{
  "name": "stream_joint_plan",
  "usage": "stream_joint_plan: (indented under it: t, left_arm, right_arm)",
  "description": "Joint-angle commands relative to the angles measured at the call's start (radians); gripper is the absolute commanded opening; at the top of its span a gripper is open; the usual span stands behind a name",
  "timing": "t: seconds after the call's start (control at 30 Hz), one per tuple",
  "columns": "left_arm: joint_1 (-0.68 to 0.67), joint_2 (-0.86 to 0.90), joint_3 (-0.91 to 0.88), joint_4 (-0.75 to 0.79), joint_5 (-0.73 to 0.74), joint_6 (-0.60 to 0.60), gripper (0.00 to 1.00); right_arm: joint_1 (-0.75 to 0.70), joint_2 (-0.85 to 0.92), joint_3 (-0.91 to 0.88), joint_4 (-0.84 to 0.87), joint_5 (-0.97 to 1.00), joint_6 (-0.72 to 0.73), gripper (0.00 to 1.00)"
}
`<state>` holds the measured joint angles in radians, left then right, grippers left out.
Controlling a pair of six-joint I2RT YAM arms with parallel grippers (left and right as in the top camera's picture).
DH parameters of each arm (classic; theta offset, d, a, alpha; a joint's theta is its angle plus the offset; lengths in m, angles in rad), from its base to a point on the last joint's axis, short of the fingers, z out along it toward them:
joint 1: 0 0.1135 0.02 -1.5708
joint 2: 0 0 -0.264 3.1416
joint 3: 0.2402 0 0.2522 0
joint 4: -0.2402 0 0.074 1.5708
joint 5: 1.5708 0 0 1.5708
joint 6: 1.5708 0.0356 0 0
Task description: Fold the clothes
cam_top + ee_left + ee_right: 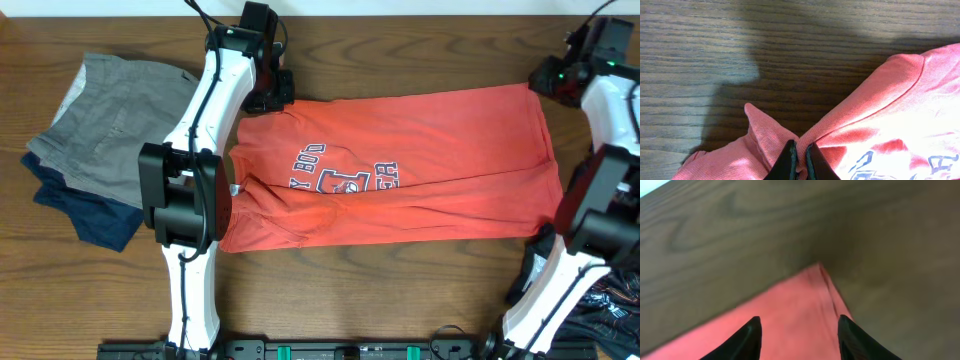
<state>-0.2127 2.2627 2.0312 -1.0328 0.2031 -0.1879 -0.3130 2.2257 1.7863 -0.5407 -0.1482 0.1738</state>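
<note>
T-shirt (pixel 440 165), coral-red, spread lengthwise across the middle of the table (pixel 330 305), chest lettering (pixel 345 178) face up. Collar end to the left, hem end to the right. Near-left portion rumpled under the left arm; right half fairly flat with shallow creases.

Left gripper (pixel 270 92) at the far-left corner of the shirt. In the left wrist view, left gripper (pixel 801 150) pressed together on a raised ridge of red fabric (pixel 775 135), cloth pinched between the two black fingers (pixel 788 159). Bare wood beyond.

Right gripper (pixel 550 80) at the far-right hem corner. In the right wrist view, right gripper (pixel 800 322) partly open, one fingertip on either side of the red corner (pixel 812 287). Contact with the cloth not determinable.

Grey folded garment (pixel 115 120) at far left, stacked on a navy one (pixel 85 205), both well apart from the shirt. Black patterned garment (pixel 612 295) at the near-right edge, partly behind the right arm.
</note>
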Motion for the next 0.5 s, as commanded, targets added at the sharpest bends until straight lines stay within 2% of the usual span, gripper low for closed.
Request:
stream_joint_plan:
  t: [0.0, 0.33, 0.43, 0.47]
  left_arm:
    - [-0.001, -0.003, -0.01, -0.007, -0.002, -0.016, 0.06]
    - [-0.001, -0.003, -0.01, -0.006, -0.002, -0.016, 0.06]
    - [-0.001, -0.003, -0.01, -0.006, -0.002, -0.016, 0.06]
    - [-0.001, -0.003, -0.01, -0.006, -0.002, -0.016, 0.06]
  right_arm:
    - [0.02, 0.07, 0.02, 0.051, 0.047, -0.01, 0.48]
    - [0.02, 0.169, 0.02, 0.169, 0.089, 0.016, 0.49]
    - [0.02, 0.178, 0.02, 0.179, 0.092, 0.016, 0.47]
    - [0.02, 0.181, 0.02, 0.18, 0.092, 0.016, 0.43]
